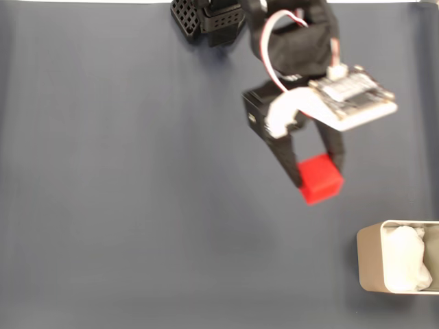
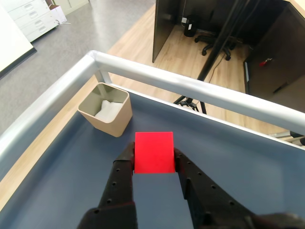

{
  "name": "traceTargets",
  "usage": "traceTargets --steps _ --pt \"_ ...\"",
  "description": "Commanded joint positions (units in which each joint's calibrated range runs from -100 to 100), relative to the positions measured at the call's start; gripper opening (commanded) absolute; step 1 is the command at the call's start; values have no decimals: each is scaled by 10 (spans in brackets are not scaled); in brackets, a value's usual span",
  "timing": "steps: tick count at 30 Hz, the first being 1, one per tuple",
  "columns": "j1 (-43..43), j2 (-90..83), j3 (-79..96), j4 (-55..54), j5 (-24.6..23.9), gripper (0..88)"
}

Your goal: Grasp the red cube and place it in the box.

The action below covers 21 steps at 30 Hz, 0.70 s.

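The red cube (image 1: 319, 178) (image 2: 153, 151) is pinched between the black fingers of my gripper (image 1: 317, 173) (image 2: 153, 160), which is shut on it. In the fixed view the cube hangs above the dark blue table cover, up and to the left of the box (image 1: 370, 264). The box is beige with rounded corners and white lumpy padding inside. In the wrist view the box (image 2: 114, 125) stands ahead and to the left of the cube, near the table's corner.
A metal rail (image 2: 190, 83) runs along the table's far and left edges in the wrist view. The arm's black base (image 1: 206, 20) sits at the top of the fixed view. The blue cover (image 1: 137, 192) lies bare on the left.
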Motion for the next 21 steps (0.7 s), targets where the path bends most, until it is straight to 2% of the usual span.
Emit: traceTargets --steps 1,21 --pt "-22 51 -96 -15 1 0" --pt "-81 366 -424 -27 4 0"
